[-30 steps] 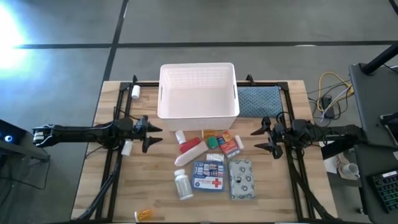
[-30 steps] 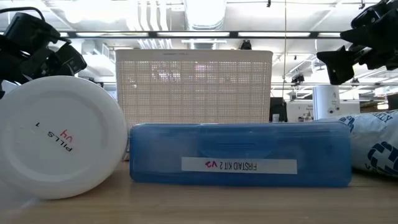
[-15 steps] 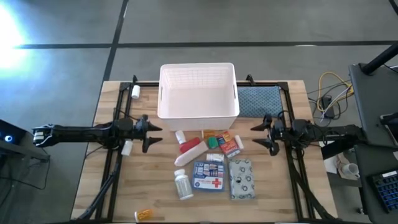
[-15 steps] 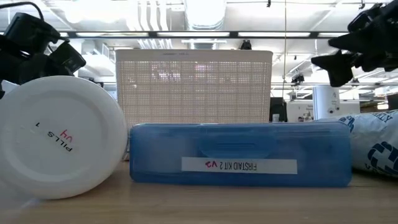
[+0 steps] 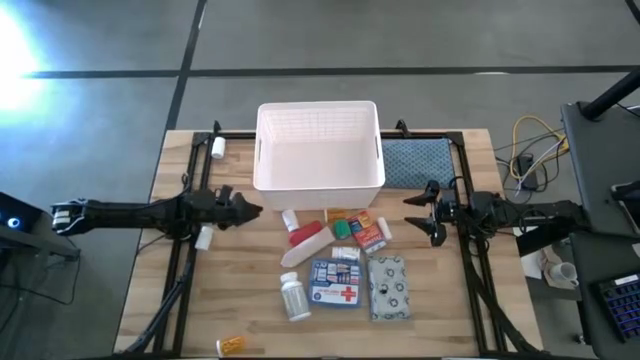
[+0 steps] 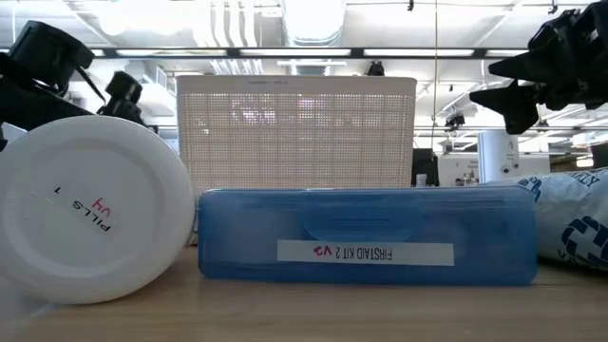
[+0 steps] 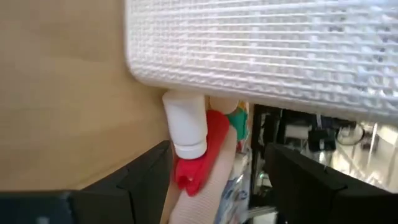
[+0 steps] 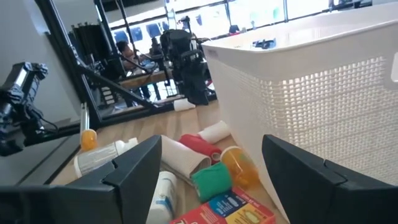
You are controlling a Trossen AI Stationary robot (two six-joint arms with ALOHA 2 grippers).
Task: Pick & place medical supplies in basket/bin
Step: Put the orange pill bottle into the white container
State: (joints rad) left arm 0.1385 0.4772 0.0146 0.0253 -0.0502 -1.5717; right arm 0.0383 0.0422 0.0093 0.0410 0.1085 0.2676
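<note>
The white slotted basket (image 5: pixel 318 145) stands at the table's far middle. Just in front of it lie the supplies: a small white bottle (image 5: pixel 289 218), a red-white tube (image 5: pixel 307 240), a green item (image 5: pixel 342 228), a red box (image 5: pixel 370 232), the blue first-aid pouch (image 5: pixel 335 283), a grey patterned packet (image 5: pixel 388 287), a white pill bottle (image 5: pixel 293 297) and an orange vial (image 5: pixel 231 345) by the near edge. My left gripper (image 5: pixel 248 210) hovers open to their left, facing the small bottle (image 7: pixel 185 124). My right gripper (image 5: pixel 418 215) hovers open to their right.
A blue-grey folded cloth (image 5: pixel 415 163) lies right of the basket. A black metal frame (image 5: pixel 190 180) runs along the table's sides. Another small white item (image 5: pixel 217 146) sits near the far left corner. Bare wood shows at the near left and near right.
My left gripper has rolled about its own axis, so that its fingers no longer spread side by side in the high view. My right gripper has turned slightly in place. The supplies have not moved.
</note>
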